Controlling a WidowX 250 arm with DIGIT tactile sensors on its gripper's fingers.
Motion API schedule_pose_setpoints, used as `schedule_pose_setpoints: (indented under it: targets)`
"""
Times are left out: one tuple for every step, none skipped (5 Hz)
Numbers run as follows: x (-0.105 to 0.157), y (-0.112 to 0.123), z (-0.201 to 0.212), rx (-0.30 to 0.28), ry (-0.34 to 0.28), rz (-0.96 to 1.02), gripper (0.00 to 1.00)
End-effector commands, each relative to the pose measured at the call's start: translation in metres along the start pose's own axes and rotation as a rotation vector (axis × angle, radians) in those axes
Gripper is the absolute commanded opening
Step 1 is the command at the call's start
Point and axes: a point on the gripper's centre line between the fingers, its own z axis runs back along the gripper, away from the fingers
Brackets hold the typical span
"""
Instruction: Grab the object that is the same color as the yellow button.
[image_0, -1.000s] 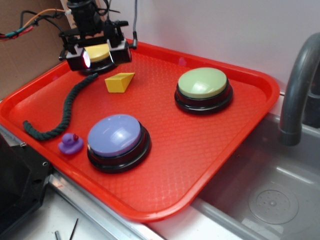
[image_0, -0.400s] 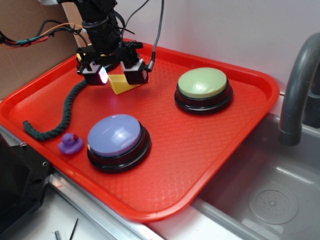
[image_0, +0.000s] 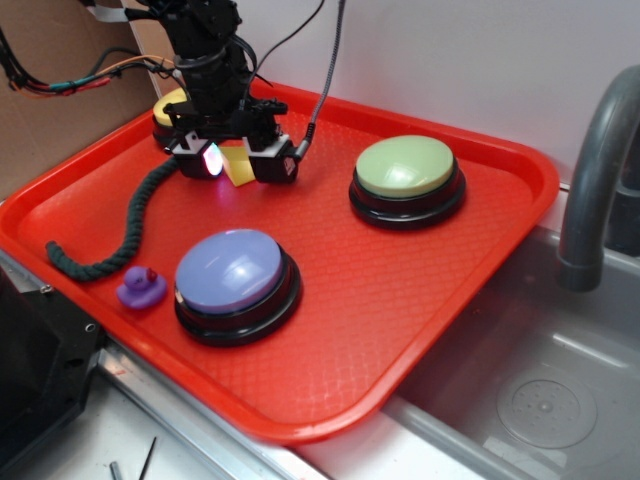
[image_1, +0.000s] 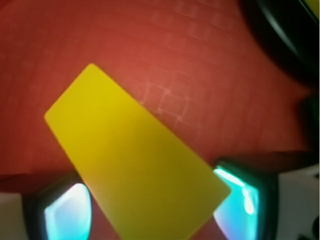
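Fingers of the WidowX gripper (image_0: 237, 163) straddle the yellow wedge block (image_0: 236, 165) near the back left of the red tray (image_0: 480, 260), one pad (image_1: 67, 210) on each side of it and a pale glow on their inner faces. Seen from the wrist camera, the block (image_1: 135, 160) fills most of the view as a flat yellow face lying diagonally on the tray's textured floor (image_1: 165, 60), its lower end reaching between the two pads; whether the pads press against it cannot be told, though the jaws stand narrowed around it and the block rests on the tray. Just behind the gripper, the yellow button (image_0: 168, 108) peeks out at the tray's back left corner, largely hidden by the arm. A dark green rope (image_0: 120, 230) curls from beside the gripper toward the tray's left edge, ending near a small purple duck (image_0: 141, 288). A purple button (image_0: 236, 284) sits at the front, and a pale green button (image_0: 407, 180) sits toward the right. A grey faucet (image_0: 600, 170) rises over the sink (image_0: 540, 400) beside the tray.
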Motion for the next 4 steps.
schedule_pose_setpoints:
  targets:
    - [0.005,0.012,0.054,-0.004,-0.035,-0.229,1.0]
    - [0.009,-0.001,0.084,0.01,-0.07,-0.341,1.0]
    - [0.027,-0.01,0.073,0.016,-0.013,-0.5,1.0]
    - [0.033,-0.006,0.049,0.032,0.02,-0.517,1.0]
